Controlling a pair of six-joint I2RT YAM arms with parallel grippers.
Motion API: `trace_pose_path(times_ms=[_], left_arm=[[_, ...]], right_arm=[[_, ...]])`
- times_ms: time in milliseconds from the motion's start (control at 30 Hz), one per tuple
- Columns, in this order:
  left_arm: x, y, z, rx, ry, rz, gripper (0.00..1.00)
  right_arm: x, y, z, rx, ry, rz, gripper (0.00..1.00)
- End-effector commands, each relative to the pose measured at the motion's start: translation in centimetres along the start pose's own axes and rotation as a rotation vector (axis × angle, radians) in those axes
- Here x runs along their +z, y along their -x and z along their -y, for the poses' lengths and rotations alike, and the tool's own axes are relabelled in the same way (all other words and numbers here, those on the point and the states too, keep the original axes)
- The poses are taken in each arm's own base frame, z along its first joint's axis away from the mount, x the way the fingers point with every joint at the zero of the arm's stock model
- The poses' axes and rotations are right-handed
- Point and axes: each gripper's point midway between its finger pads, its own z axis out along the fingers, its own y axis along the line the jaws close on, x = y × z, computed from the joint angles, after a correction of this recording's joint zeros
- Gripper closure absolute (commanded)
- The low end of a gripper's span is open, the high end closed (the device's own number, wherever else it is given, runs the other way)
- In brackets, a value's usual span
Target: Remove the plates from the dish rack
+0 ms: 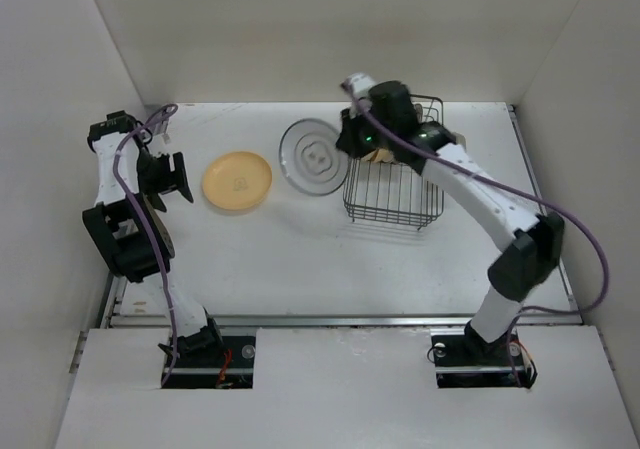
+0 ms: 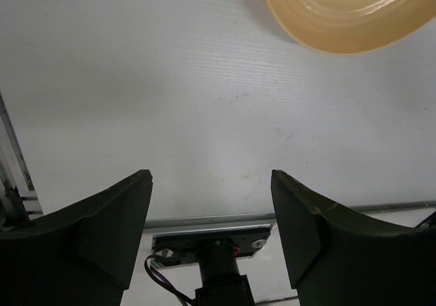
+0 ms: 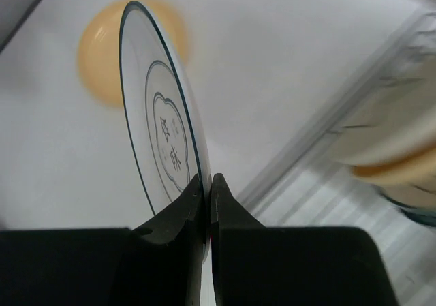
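Two grippers: right gripper (image 3: 206, 181) pinches white plate (image 3: 160, 115) by its rim, jaws pressed tight; left gripper (image 2: 211, 187) spread wide, touching nothing.

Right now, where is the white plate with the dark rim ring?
The white plate is mid-table in the top view, just left of the dish rack and right of the yellow plate, its rim pinched in the jaws of the right gripper.

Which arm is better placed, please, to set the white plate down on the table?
Right. The right gripper is shut on the rim of the white plate, beside the dish rack; the left gripper is open and empty, beyond the yellow plate.
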Motion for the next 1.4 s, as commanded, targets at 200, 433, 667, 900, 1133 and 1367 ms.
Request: trace_pose_path(times_ms=[200,433,667,900,1133,1367], left_arm=[[-1.3,-3.0,-0.6,-0.019,0.005,-0.025,0.32],[-1.9,-3.7,-0.9,-0.009,0.036,-0.027,0.32],[-2.3,-4.2,-0.7,-0.007,0.038,-0.017,0.32],[-2.4,-4.5,-1.2,-0.016,0.073,-0.022,0.32],[-2.4,-4.5,-1.0,-0.016,0.060,-0.020,0.32],[-2.2,-4.5,-1.1,-0.008,0.059,-0.030,0.32]], right_arm=[[7.0,-15.5,-11.7,-0.024,0.639,-0.425,1.00],[9.8,-23.0,-11.6,-0.008,0.616,-0.612,0.89],[12.4,-25.3,-9.8,-0.029,0.407,-0.653,0.59],[12.4,-23.3,-9.4,-0.065,0.316,-0.595,0.53],[12.1,-23.7,-6.2,-0.021,0.166,-0.601,0.43],[9.9,-23.5,-3.3,0.013,0.117,-0.605,0.42]])
